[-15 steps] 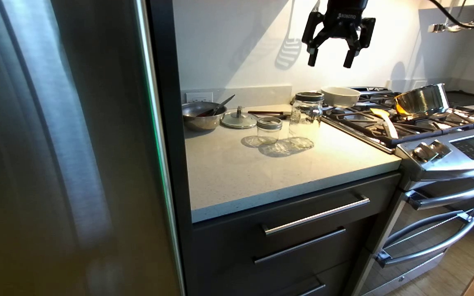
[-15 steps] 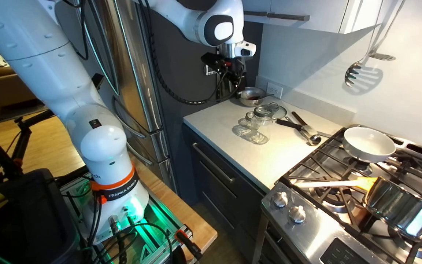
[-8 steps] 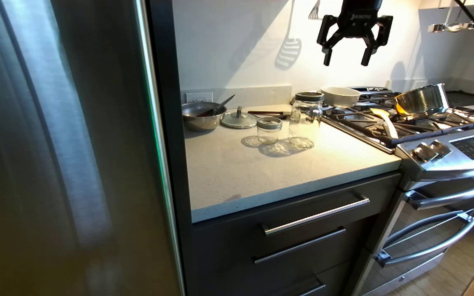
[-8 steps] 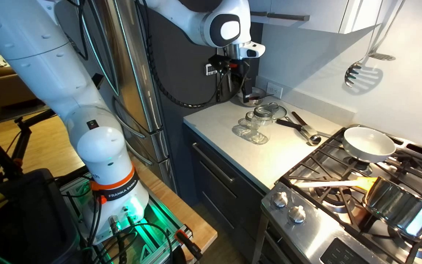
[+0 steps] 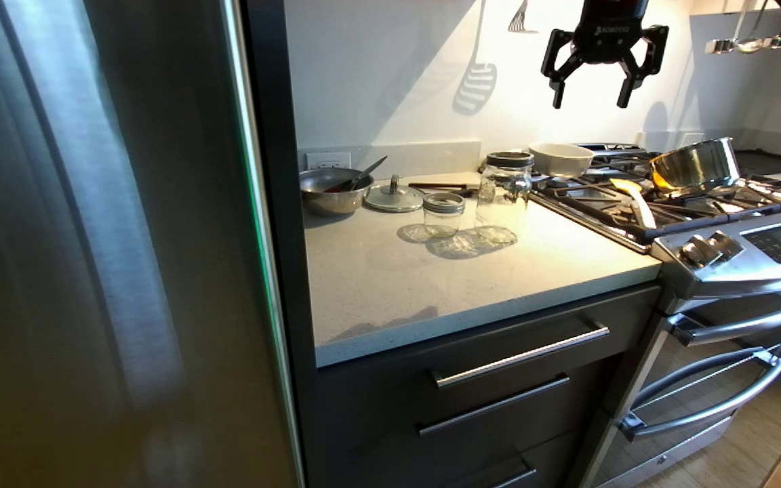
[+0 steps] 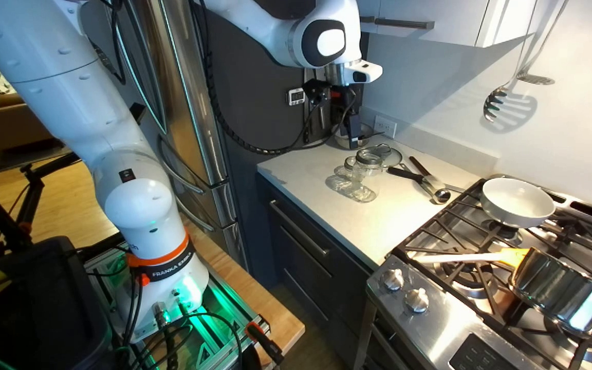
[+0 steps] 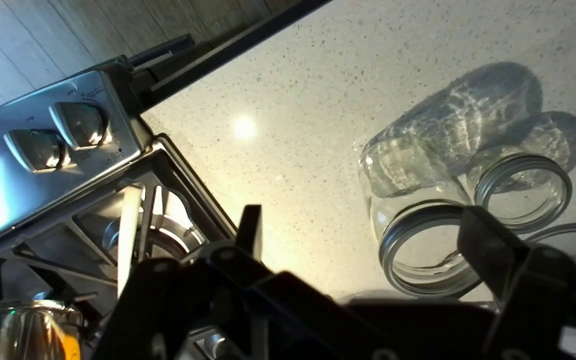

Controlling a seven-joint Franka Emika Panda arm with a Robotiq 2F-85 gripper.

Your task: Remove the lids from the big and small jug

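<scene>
The big glass jar (image 5: 501, 203) stands upright on the counter (image 5: 390, 271), with a dark metal ring lid (image 5: 509, 160) on top. The small glass jar (image 5: 442, 222) stands beside it with a grey ring lid (image 5: 444, 203). In the wrist view the big jar's lid (image 7: 420, 215) and small jar's lid (image 7: 486, 182) have see-through middles. My gripper (image 5: 591, 102) is open and empty, high above the counter, touching nothing. In the wrist view one finger of the gripper (image 7: 363, 224) covers part of the big jar's lid. The small jar (image 6: 349, 163) is partly hidden behind the big jar (image 6: 368, 177).
A metal bowl (image 5: 329, 202), a glass pot lid (image 5: 394, 198) and black-handled utensils (image 6: 406, 173) lie behind the jars. The stove (image 6: 473, 303) carries a white bowl (image 6: 517, 201) and a tilted pot (image 6: 566, 290). The fridge (image 5: 126, 271) and wall cabinet (image 6: 429, 10) border the space.
My gripper has moved right in both exterior views, towards the stove side, still open. A shadow has spread along the counter's front edge. The jars have not moved.
</scene>
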